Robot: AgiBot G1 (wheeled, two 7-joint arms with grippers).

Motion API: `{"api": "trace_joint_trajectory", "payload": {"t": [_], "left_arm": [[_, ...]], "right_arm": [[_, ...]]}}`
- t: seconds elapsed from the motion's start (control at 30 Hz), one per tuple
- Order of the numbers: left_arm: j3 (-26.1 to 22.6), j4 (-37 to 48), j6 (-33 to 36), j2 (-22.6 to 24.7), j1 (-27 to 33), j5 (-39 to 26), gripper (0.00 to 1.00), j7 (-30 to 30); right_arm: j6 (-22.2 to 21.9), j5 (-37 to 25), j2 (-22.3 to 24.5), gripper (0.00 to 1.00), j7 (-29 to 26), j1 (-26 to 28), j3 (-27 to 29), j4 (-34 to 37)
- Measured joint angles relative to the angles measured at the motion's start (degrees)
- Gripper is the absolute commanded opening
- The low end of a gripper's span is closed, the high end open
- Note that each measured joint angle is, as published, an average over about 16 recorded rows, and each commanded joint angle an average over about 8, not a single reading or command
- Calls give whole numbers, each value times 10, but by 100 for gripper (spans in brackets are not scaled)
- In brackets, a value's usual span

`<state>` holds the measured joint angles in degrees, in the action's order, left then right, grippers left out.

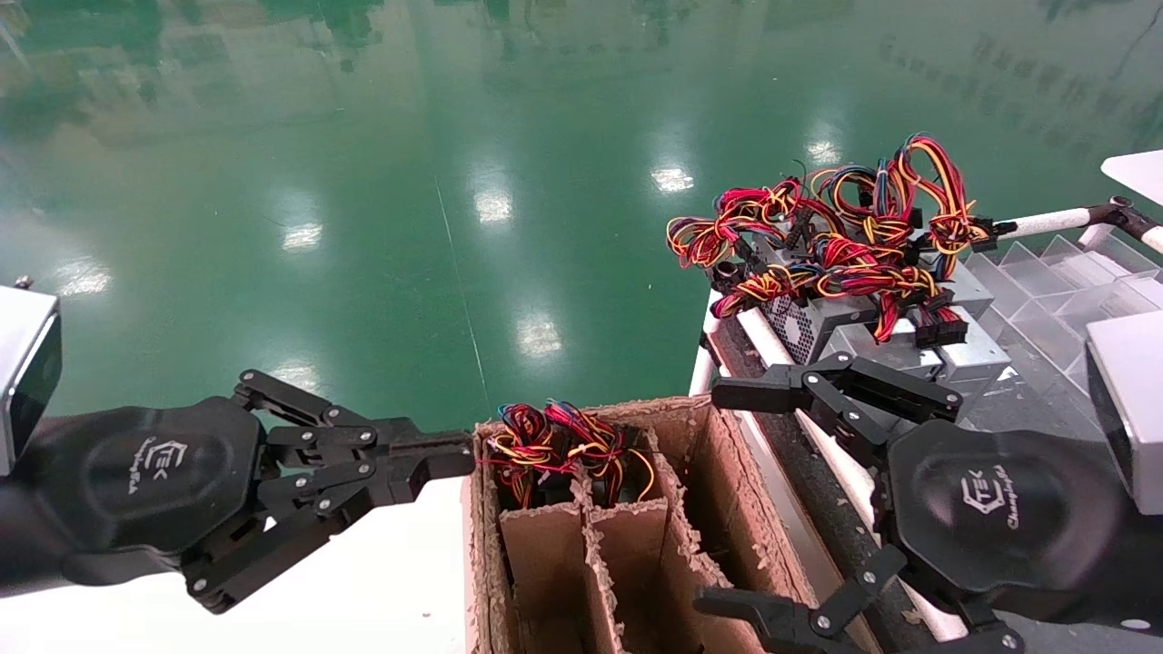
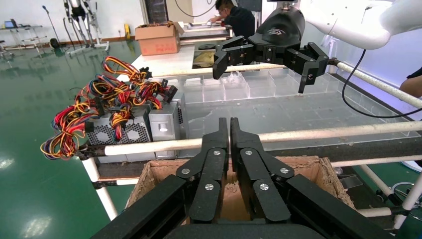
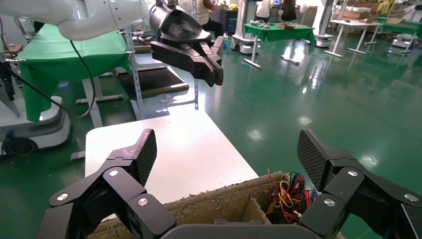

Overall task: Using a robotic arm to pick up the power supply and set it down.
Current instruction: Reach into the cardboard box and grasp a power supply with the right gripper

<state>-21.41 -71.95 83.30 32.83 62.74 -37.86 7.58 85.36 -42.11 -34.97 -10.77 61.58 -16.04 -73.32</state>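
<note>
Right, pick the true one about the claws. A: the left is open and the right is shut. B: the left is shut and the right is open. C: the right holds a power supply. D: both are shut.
B: the left claw has its fingers pressed together beside the cardboard box, while the right claw is spread wide and empty.

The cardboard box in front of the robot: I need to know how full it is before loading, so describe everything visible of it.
The cardboard box is brown corrugated card with frayed, crumbling edges, open-topped and split by upright card dividers into narrow slots. Two far slots each hold a bundle of red, yellow, orange and blue wires; the nearer slots look empty. It sits between a white table and a rack; neither hand touches it.
</note>
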Motion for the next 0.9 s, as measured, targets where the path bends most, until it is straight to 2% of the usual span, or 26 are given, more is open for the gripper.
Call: {"api": "trace_joint_trajectory", "payload": {"t": [0.2,0.37,0.67,0.7,0.73,0.9], "left_arm": [[0,0,0,0,0,0,100,0],[0,0,0,0,0,0,100,0],[0,0,0,0,0,0,100,0],[0,0,0,0,0,0,100,0],[0,0,0,0,0,0,100,0],[0,0,0,0,0,0,100,0]], "right_arm": [[-25,-25,-1,100,-11,4,-8,5],[-62,-79,-16,100,-42,22,-32,18],[-116,-209,-91,100,-104,92,-108,83],[-119,-222,-102,94,-107,100,-116,94],[-122,-234,-113,82,-108,108,-124,105],[-136,-282,-167,20,-98,141,-154,162]]}}
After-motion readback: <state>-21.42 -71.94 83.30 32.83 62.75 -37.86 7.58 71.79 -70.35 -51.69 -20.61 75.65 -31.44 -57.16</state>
